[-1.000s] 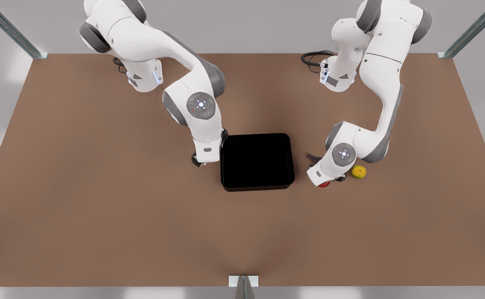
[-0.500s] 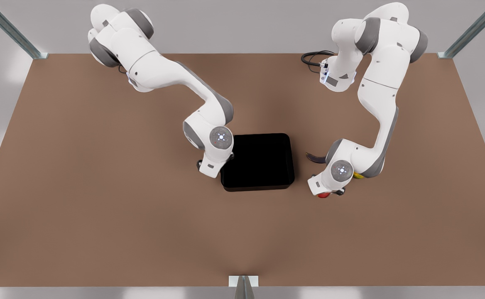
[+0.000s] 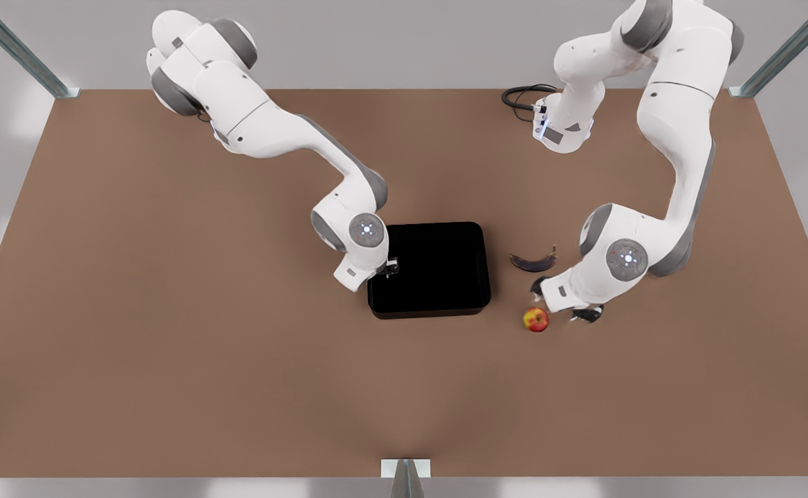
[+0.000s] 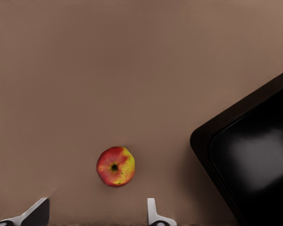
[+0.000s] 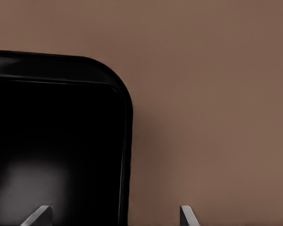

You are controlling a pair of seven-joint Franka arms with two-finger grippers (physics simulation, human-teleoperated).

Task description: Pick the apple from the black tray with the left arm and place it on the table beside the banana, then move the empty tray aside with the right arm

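The apple (image 3: 536,319) is seen on the table (image 3: 169,346), near the banana (image 3: 534,261). The left gripper (image 3: 562,301), fingers spread, hovers beside it; the right gripper (image 3: 384,268), fingers spread, straddles the black tray (image 3: 429,270) rim.

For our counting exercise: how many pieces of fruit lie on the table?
2. The apple lies on the table off the black tray's front-right corner; the banana lies just behind it. More fruit may be hidden under the left arm.
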